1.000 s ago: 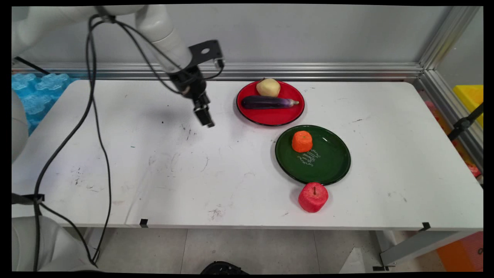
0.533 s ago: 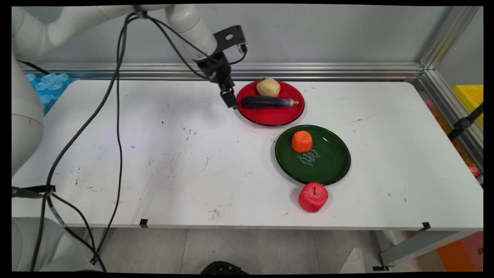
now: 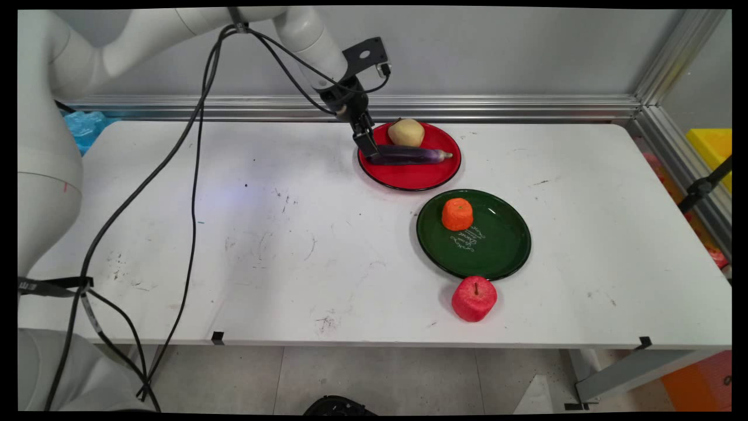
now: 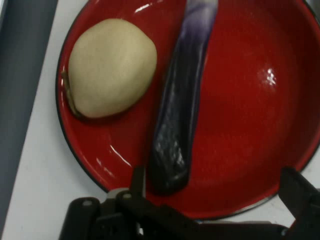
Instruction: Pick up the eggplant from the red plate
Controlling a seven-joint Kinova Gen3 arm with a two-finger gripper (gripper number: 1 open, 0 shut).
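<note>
A dark purple eggplant [image 3: 409, 155] [image 4: 180, 115] lies across a red plate [image 3: 412, 175] [image 4: 250, 100], with a pale yellow potato [image 3: 406, 133] [image 4: 111, 67] beside it toward the wall. My gripper [image 3: 370, 147] [image 4: 217, 182] hangs tilted over the plate's left rim, right at the eggplant's blunt end. It is open, and the hand view shows that end lying just inside the left finger [image 4: 138, 181]. I cannot tell whether a finger touches the eggplant.
A green plate [image 3: 497, 248] holding an orange fruit [image 3: 457, 214] sits in front of the red plate. A red apple [image 3: 474, 299] stands on the table [image 3: 263, 245] by the green plate's near rim. Black cables [image 3: 193, 175] hang from the arm at left.
The gripper has swung right and toward the wall, from the table's middle to the left rim of the red plate, and come down at the eggplant's end. Nothing else moved.
</note>
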